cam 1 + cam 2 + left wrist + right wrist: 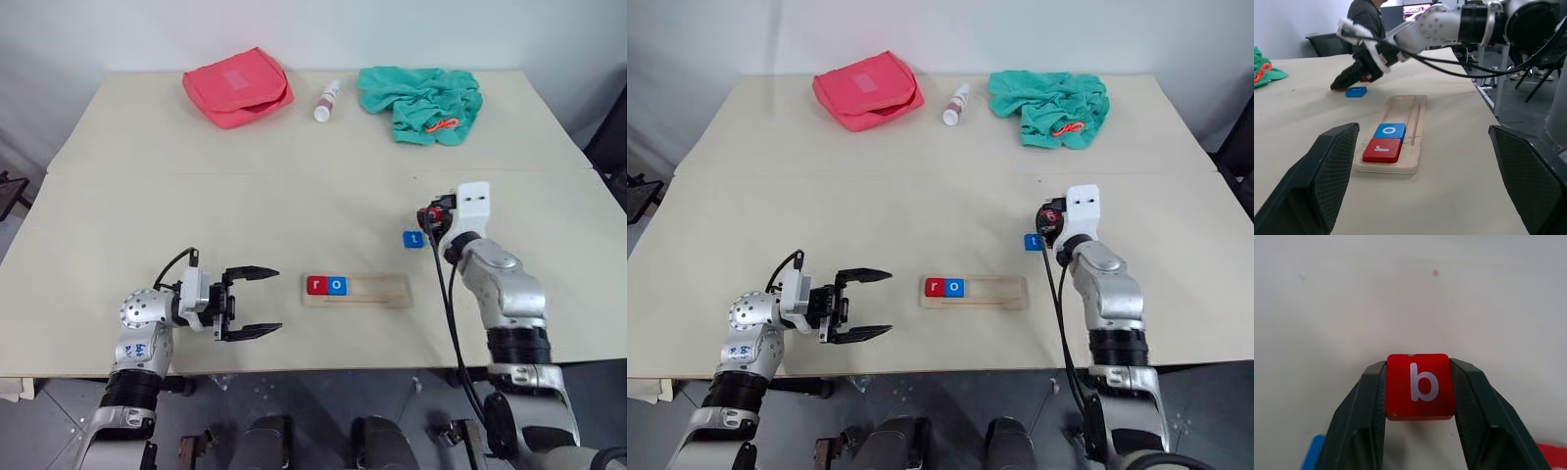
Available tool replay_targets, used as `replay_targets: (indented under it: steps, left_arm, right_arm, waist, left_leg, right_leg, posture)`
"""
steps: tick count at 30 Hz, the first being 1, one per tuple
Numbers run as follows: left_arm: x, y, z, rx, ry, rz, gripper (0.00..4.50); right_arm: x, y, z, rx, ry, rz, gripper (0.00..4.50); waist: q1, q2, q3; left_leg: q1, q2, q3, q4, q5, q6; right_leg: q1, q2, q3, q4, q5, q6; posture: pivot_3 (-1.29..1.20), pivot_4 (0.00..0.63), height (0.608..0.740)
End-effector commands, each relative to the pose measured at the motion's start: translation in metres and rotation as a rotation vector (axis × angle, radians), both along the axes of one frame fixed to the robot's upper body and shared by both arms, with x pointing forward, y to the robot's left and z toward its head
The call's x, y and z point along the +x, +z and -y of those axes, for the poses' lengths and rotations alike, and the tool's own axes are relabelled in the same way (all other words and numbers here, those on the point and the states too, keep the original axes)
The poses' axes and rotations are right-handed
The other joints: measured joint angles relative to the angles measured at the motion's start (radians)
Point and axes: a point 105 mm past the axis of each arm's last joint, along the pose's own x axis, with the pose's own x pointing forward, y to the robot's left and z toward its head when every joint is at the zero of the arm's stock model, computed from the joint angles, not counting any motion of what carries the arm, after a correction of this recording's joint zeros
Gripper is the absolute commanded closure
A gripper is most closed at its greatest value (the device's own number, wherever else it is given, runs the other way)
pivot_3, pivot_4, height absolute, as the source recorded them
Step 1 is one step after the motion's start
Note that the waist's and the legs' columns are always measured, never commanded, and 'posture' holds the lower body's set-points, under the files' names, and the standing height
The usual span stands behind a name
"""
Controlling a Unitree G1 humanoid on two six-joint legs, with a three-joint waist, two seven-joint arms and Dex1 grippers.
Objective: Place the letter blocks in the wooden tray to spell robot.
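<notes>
The table (294, 196) carries everything, and on its near half the wooden tray (377, 290) lies with its long axis running left to right across the robot's front, between the two arms; the red r block (315, 285) and the blue o block (337, 285) sit side by side at its left end, so the free part of the groove runs from the o towards the right end, and the third place, just right of the o, is where the next letter belongs; the right gripper (1420, 394) has its jaws drawn in narrow on the two sides of the red b block (1420, 386), and it sits beyond the tray's right end, and the coming move, as I judge it, is back towards the robot and a little rightward, to let the b go on the bare table right of the tray; the blue t block (412, 238) lies flat on the table just beside this gripper, on its left; the left gripper (257, 302) hangs near the tray's left end with jaws wide and nothing between them; the right arm is plainly the one to serve; the head views show tray and arms together but not the letter, while the right wrist view shows the b upright between the fingers, plus a red corner at its edge that may be the last o; the left wrist view looks along the tray and shows the groove bare past the o.
</notes>
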Motion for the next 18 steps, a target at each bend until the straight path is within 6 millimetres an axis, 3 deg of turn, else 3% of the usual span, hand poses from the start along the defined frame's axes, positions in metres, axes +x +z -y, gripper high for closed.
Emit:
replay_targets:
  steps: [1, 4, 7, 16, 18]
  left_arm:
    - [0.002, 0.005, -0.009, -0.007, -0.011, 0.017, 0.0]
    - [0.006, 0.005, -0.013, 0.004, -0.013, 0.012, 0.0]
    - [0.011, 0.006, -0.012, 0.003, -0.015, 0.015, 0.0]
    - [0.017, 0.01, -0.006, -0.004, -0.031, 0.025, 0.0]
    - [0.017, 0.011, -0.006, -0.005, -0.033, 0.027, 0.0]
  right_arm:
    - [-0.034, 0.03, 0.007, 0.006, -0.004, 0.076, 3.03]
    - [-0.073, 0.016, 0.01, -0.028, -0.009, 0.018, 3.03]
    - [-0.096, -0.001, 0.014, -0.037, -0.033, -0.049, 3.03]
    - [-0.113, -0.031, 0.022, 0.075, -0.113, -0.118, 3.03]
    - [-0.112, -0.032, 0.021, 0.08, -0.105, -0.113, 2.29]
  waist:
    - [0.003, 0.0, 0.0]
    - [0.017, 0.0, 0.0]
    - [0.024, 0.0, 0.0]
    - [0.023, 0.0, 0.0]
    - [0.022, 0.0, 0.0]
  left_leg:
    - [0.0, 0.0, 0.0, 0.0, 0.0, 0.0]
    - [0.0, 0.0, 0.0, -0.001, 0.0, 0.0]
    - [0.0, 0.0, 0.002, -0.001, 0.0, 0.0]
    - [0.001, 0.0, 0.005, -0.001, 0.0, 0.0]
    - [0.001, 0.0, 0.005, -0.001, 0.0, 0.0]
  right_leg:
    - [0.0, 0.0, 0.0, 0.0, 0.0, 0.0]
    - [-0.001, 0.0, 0.001, 0.001, 0.0, 0.0]
    - [-0.001, 0.0, 0.002, 0.0, 0.0, 0.0]
    - [-0.001, 0.0, 0.005, 0.0, 0.0, 0.0]
    - [-0.001, 0.0, 0.005, 0.0, 0.0, 0.0]
  posture:
    - [0.0, 0.15, 0.74]
    - [0.0, 0.15, 0.74]
    - [0.0, 0.15, 0.74]
    - [0.0, 0.15, 0.74]
    - [0.0, 0.15, 0.74]
